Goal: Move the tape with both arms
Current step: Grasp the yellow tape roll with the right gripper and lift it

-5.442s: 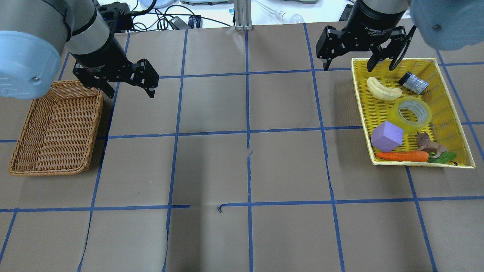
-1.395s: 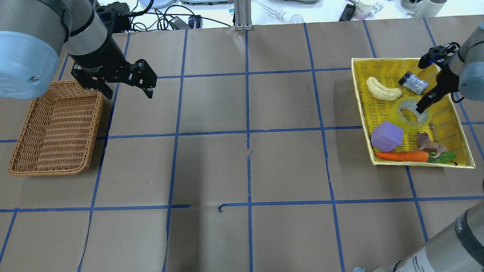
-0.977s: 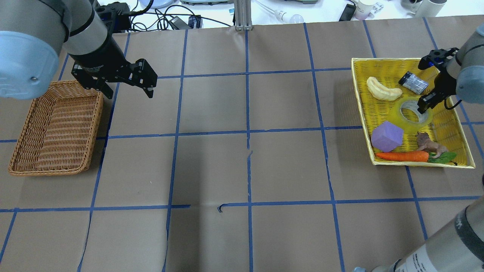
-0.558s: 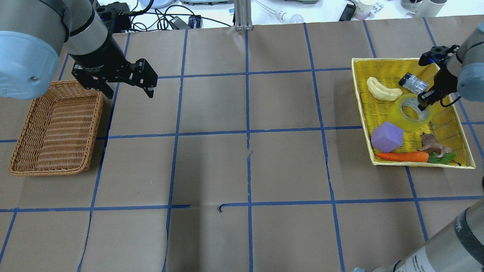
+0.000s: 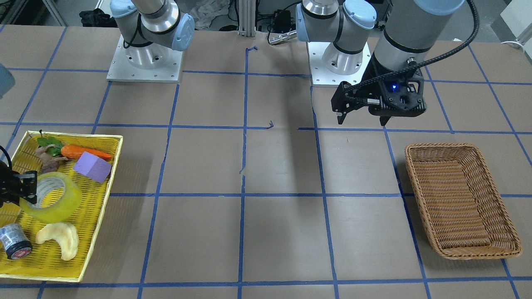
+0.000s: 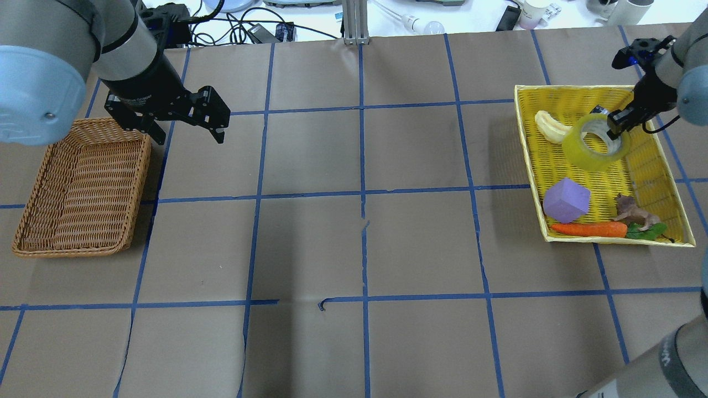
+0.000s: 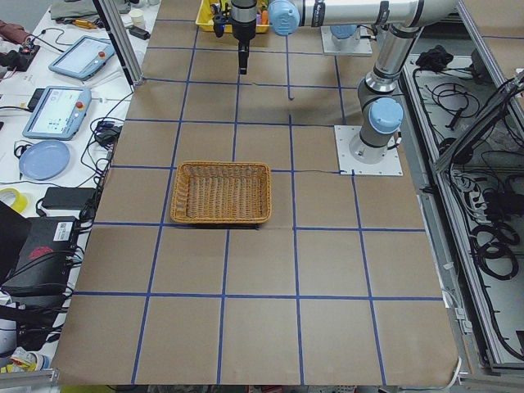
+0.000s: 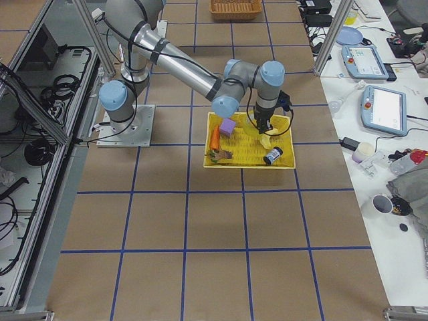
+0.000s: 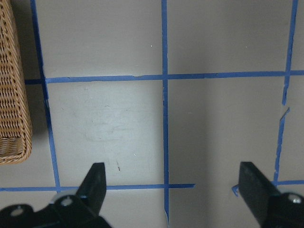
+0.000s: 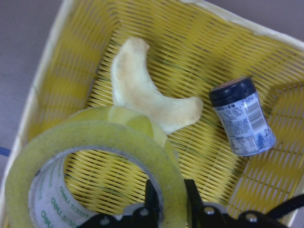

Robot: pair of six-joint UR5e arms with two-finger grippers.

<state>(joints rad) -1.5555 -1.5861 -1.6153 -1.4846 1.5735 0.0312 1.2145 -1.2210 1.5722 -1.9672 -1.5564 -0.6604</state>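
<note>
The yellow tape roll [image 6: 578, 150] hangs tilted above the yellow tray [image 6: 655, 166]. My right gripper [image 6: 615, 128] is shut on the roll's wall, one finger inside the white core and one outside. The right wrist view shows the tape [image 10: 109, 156] pinched between the fingers [image 10: 153, 194], with the tray mesh below. The front view shows the tape [image 5: 54, 199] and the right gripper [image 5: 18, 189] at the left edge. My left gripper [image 6: 188, 135] is open and empty, hovering above the table beside the wicker basket [image 6: 83, 188]. It also shows in the front view [image 5: 361, 121].
The tray holds a banana slice [image 6: 547, 126], a purple block [image 6: 565, 200], a carrot [image 6: 589, 228], a toy animal [image 6: 630, 209] and a grey cylinder [image 5: 14, 241]. The wicker basket [image 5: 461, 199] holds nothing. Blue tape lines grid the brown table.
My right gripper came down into the tray, shut on the tape's wall, and has lifted the roll up and toward the tray's far end. The left arm has not moved.
</note>
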